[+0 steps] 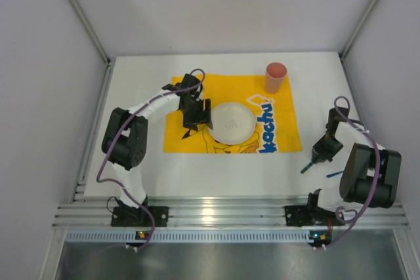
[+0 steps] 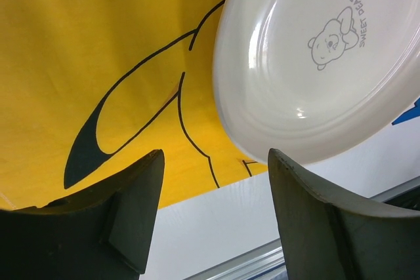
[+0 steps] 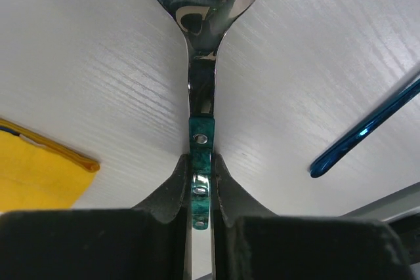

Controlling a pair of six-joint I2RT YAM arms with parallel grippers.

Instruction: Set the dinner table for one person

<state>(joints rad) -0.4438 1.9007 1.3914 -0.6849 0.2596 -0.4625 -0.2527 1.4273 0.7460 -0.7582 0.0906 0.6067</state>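
While the left gripper [image 2: 216, 162] has its jaws spread beside the round white plastic plate [image 2: 315, 63] on the yellow cartoon-printed cloth [image 2: 98, 44], the right gripper [image 3: 202, 162] pinches a green-handled steel spoon [image 3: 203, 83] over the large white matte counter [image 1: 216, 175]. Laying cutlery seems the step in hand. Next, carry the spoon beside the plate.

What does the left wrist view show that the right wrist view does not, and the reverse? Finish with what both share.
Only the left wrist view: the white bear-printed plate, just beyond the open left fingers. Only the right wrist view: the green-handled spoon clamped between the right fingers, and a blue utensil handle lying apart on its right. Both: the yellow cloth and the white dinner table.
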